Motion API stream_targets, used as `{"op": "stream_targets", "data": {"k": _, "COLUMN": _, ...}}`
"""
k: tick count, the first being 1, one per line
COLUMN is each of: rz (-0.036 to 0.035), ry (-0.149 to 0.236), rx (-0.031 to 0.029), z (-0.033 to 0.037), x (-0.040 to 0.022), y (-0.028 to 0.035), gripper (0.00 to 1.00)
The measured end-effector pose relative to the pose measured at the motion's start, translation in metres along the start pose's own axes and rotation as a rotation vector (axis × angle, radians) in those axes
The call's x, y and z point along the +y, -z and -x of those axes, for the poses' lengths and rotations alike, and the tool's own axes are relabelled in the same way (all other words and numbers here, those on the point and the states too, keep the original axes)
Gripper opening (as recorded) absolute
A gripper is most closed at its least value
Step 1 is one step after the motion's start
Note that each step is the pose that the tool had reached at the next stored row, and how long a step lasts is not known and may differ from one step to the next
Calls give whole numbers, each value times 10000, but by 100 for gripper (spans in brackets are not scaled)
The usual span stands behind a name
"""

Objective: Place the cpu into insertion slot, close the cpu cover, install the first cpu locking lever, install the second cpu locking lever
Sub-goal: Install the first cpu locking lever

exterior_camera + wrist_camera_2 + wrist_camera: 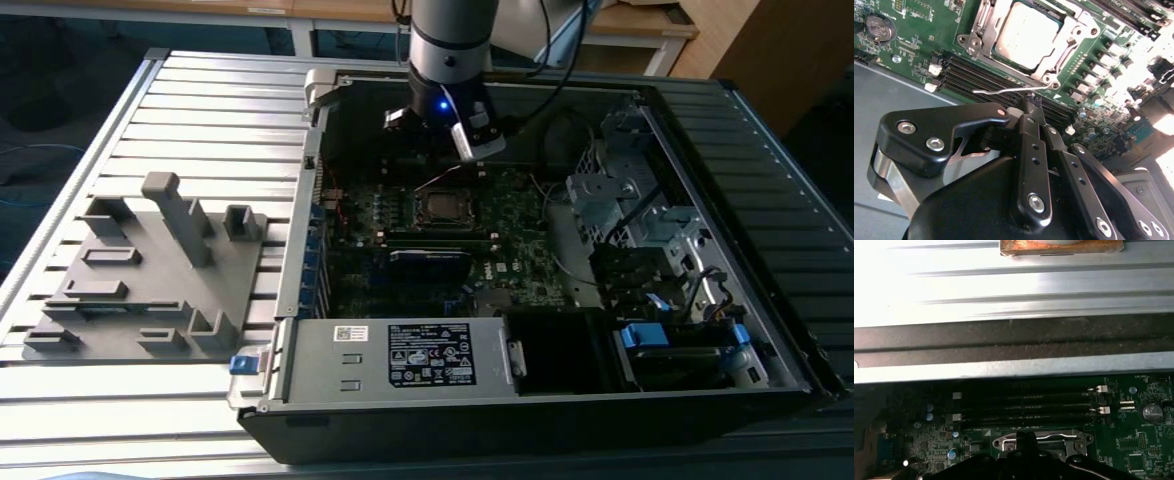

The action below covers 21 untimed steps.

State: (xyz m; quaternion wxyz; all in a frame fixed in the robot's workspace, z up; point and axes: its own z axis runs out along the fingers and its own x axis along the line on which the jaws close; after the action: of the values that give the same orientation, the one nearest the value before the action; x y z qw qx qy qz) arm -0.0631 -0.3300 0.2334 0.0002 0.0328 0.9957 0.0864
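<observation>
the arm [451, 40] reaches down into the open computer case [747, 250], over the far end of the motherboard [514, 250]. in the second wrist view the gripper [1031, 101] has its fingers pressed together with nothing visible between them. the tips sit right at a thin wire locking lever [1004, 91], and i can't tell if they touch it. the lever runs across the black memory slots [984, 75], just beside the socket. the cpu [1026, 34] lies flat in the insertion slot [1041, 6], silver face up. the cpu cover [1074, 35] is down around it, framing the chip. in the first wrist view the dark fingertips [1026, 437] stand against the same wire. off to the exterior view's left, a grey fixture [147, 270] rests on the slatted table [200, 100].
</observation>
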Motion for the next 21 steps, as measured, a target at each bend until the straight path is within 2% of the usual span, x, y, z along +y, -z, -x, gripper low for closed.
{"op": "stream_targets", "data": {"k": 10, "rz": -6, "ry": 0, "rx": -1, "z": 55, "x": 19, "y": -21, "gripper": 11}}
{"op": "stream_targets", "data": {"k": 21, "rz": -7, "ry": 0, "rx": 0, "z": 116, "x": 29, "y": -78, "gripper": 11}}
